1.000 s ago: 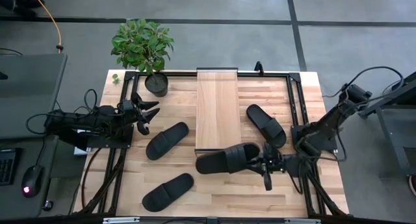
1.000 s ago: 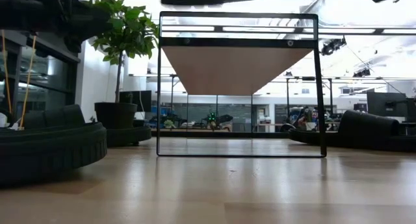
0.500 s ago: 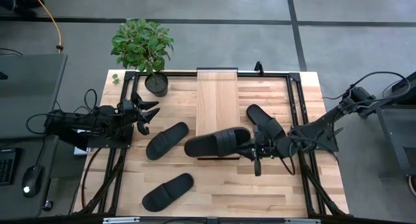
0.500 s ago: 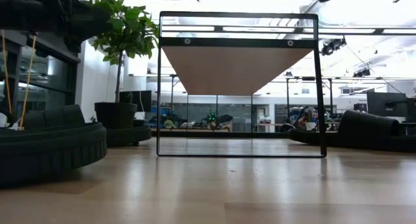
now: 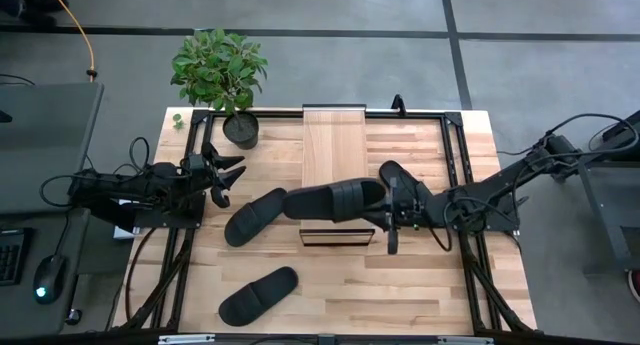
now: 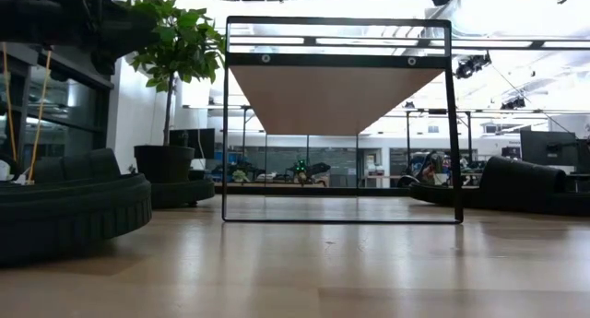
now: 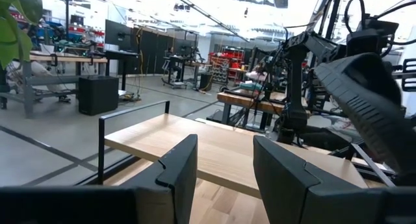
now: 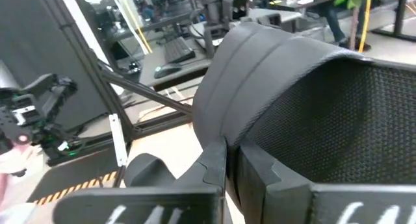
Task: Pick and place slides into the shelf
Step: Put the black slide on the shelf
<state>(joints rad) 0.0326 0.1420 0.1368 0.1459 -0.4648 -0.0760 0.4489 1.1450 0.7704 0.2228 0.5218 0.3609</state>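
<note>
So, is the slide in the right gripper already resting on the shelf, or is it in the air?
In the air. The right gripper is shut on the slide, which hangs above the shelf top in the low view.

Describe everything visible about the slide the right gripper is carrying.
The carried slide is a black sandal with a long flat sole and a wide ribbed strap. It is raised above the table, lying crosswise over the near end of the shelf. The right gripper is shut on its right-hand end; nothing else visibly touches it.
</note>
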